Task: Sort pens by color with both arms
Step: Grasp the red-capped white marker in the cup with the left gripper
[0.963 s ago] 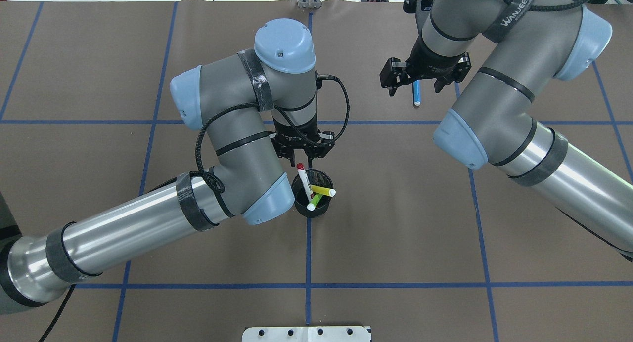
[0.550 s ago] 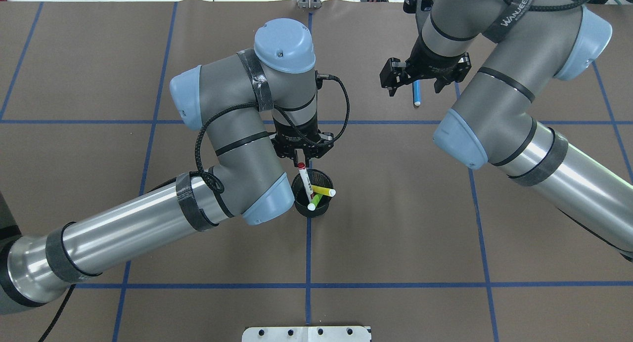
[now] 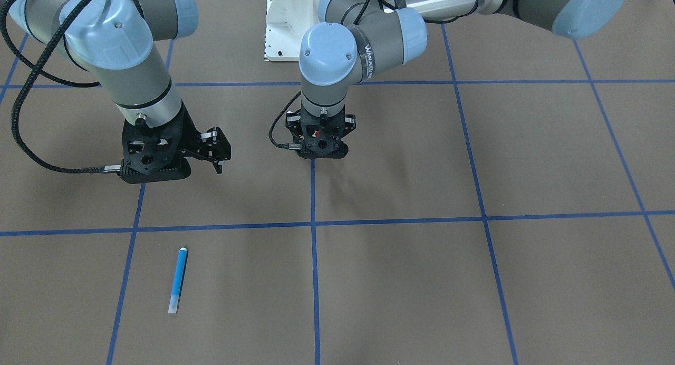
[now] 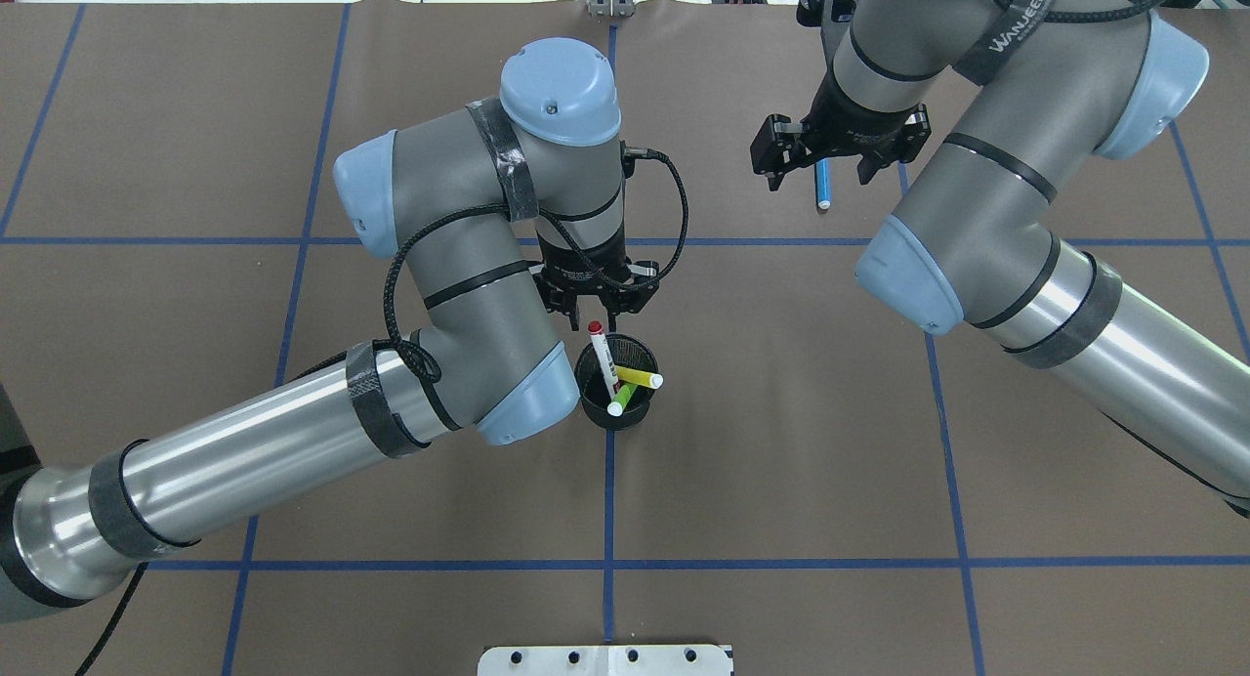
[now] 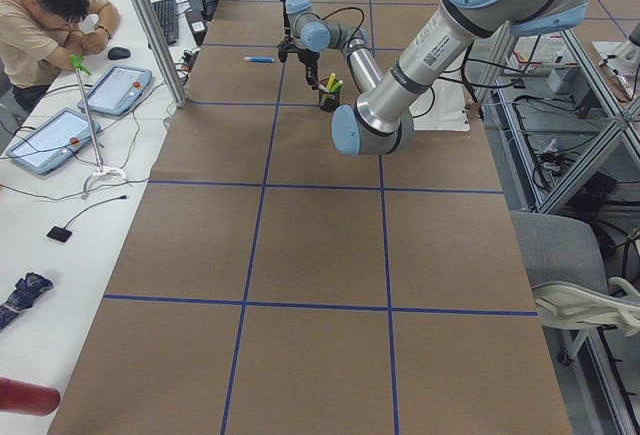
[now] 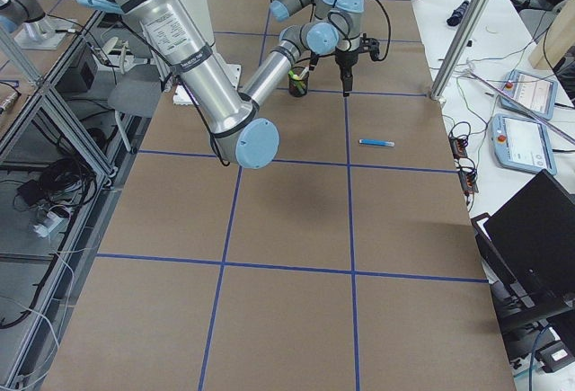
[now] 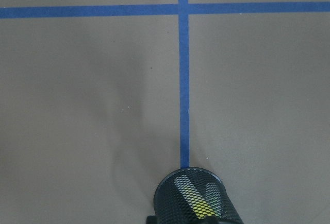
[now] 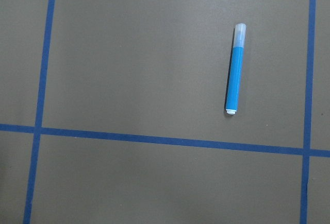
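You have one pen out: blue pen flat on the worktop under the spread, empty right gripper; white pen, yellow pen and green pen remaining in the cup, left gripper at the white pen's red cap, grasp not discernible.

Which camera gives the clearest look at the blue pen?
Right wrist view: the blue pen lies whole and large, nothing covering it. Front-facing shows it whole but smaller; overhead hides its top under the right end effector; side views show a speck.
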Motion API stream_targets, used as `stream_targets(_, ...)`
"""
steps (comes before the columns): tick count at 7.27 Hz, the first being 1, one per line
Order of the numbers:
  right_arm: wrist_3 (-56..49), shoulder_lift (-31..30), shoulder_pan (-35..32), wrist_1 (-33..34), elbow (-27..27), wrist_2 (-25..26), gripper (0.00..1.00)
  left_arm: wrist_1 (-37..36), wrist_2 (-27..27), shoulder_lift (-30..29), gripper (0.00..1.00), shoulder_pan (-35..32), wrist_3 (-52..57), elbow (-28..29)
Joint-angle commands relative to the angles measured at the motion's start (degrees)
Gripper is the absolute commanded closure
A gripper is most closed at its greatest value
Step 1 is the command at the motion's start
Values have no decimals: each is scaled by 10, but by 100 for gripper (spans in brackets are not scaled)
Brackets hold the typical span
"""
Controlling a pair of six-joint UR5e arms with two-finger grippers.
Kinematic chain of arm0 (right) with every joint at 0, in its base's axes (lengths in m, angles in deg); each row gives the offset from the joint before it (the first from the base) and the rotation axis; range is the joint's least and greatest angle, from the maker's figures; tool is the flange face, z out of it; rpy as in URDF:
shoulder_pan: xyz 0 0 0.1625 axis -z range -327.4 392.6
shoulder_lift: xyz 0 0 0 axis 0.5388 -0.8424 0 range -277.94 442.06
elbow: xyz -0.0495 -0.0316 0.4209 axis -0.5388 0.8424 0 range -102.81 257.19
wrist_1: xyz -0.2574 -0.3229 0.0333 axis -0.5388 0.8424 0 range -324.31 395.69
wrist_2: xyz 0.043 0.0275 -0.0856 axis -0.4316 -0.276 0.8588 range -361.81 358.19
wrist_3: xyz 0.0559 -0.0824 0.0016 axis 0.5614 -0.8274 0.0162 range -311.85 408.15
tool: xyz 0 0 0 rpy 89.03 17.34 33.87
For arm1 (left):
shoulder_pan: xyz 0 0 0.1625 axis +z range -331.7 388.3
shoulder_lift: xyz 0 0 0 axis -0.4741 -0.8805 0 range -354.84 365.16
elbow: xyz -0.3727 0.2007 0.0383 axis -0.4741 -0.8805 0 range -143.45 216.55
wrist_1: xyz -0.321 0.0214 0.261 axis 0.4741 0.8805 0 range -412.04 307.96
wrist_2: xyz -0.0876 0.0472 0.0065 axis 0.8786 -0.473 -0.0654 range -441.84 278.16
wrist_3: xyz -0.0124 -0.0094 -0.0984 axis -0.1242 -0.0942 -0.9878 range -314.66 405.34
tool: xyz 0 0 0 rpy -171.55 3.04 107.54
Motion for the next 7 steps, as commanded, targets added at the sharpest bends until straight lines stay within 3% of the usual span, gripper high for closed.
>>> stream_targets(1,0,0,0,0,0,0,1,0,0,1,56,2,-1,0)
stream_targets(5,0,0,-1,0,0,0,1,-2,32,1,89,4,-4,-7)
stream_targets(7,0,0,0,0,-1,0,1,-7,36,2,99,3,-6,-34)
